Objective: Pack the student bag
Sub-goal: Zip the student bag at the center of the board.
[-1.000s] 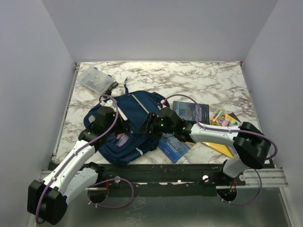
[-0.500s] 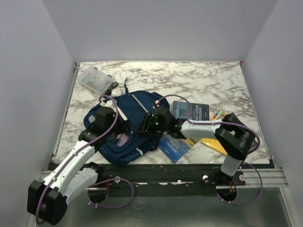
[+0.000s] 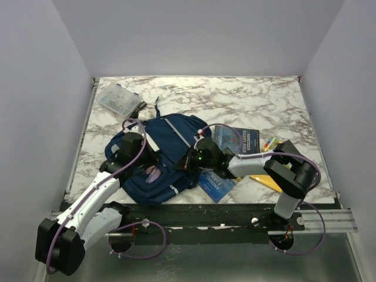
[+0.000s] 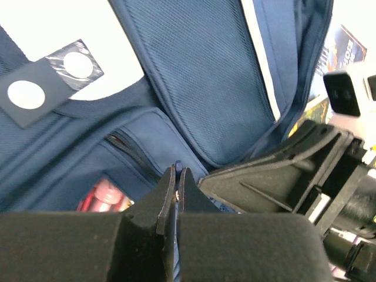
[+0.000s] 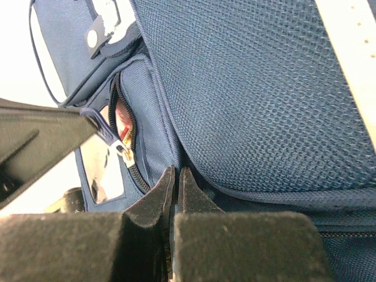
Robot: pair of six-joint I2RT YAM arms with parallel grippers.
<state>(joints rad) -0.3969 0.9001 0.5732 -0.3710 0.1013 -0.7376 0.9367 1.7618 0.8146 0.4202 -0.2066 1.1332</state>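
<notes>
Top external: large navy-blue fabric backpack (image 3: 167,138) lying left of centre on white marble table (image 3: 247,100).
Left wrist: left gripper (image 4: 177,176) pinched on small blue zipper pull tab (image 4: 176,168). Right wrist: right gripper (image 5: 175,176) closed tight, tips against backpack fabric beside part-open pocket zip (image 5: 126,147).

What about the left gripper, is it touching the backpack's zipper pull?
Touching. The left wrist view shows the left gripper shut, with the blue zipper pull of the backpack pinched between its fingertips.
</notes>
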